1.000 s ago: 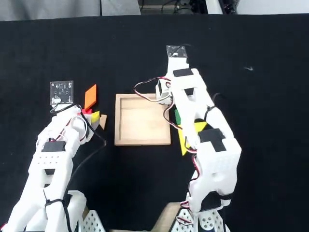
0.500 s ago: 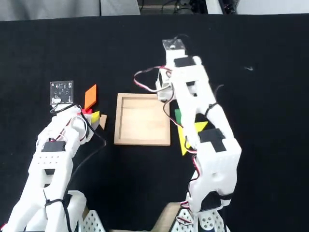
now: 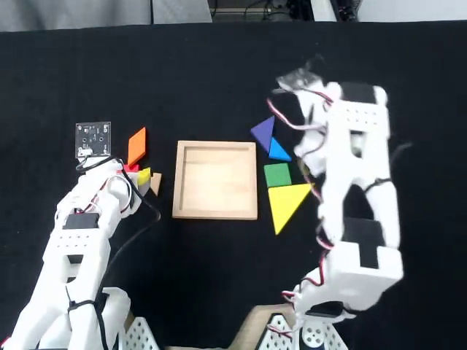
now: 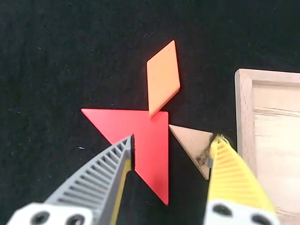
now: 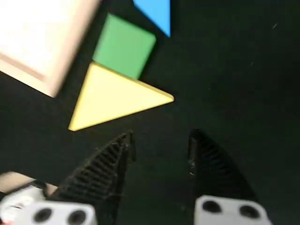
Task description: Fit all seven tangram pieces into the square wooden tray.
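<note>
The square wooden tray (image 3: 178, 182) lies mid-table with nothing in it; its corner (image 4: 243, 112) also shows in the left wrist view. To its left lie an orange parallelogram (image 3: 136, 146) (image 4: 163, 77), a red triangle (image 4: 140, 131) and a small tan triangle (image 4: 192, 140). My left gripper (image 4: 171, 147) (image 3: 142, 179) hangs open over the red and tan pieces. Right of the tray lie a purple triangle (image 3: 264, 132), a blue triangle (image 3: 278, 150) (image 5: 154, 11), a green square (image 3: 277, 175) (image 5: 124, 44) and a yellow triangle (image 3: 286, 203) (image 5: 115, 98). My right gripper (image 5: 160, 140) is open and holds nothing, short of the yellow triangle.
A black cloth (image 3: 408, 87) covers the table, with open room at the far side and far right. The right arm (image 3: 354, 153) rises just right of the right-hand pieces. Both arm bases stand at the near edge.
The right arm swung up and away to the right from over the tray's right edge, uncovering the purple, blue, green and yellow pieces. The left arm stayed still.
</note>
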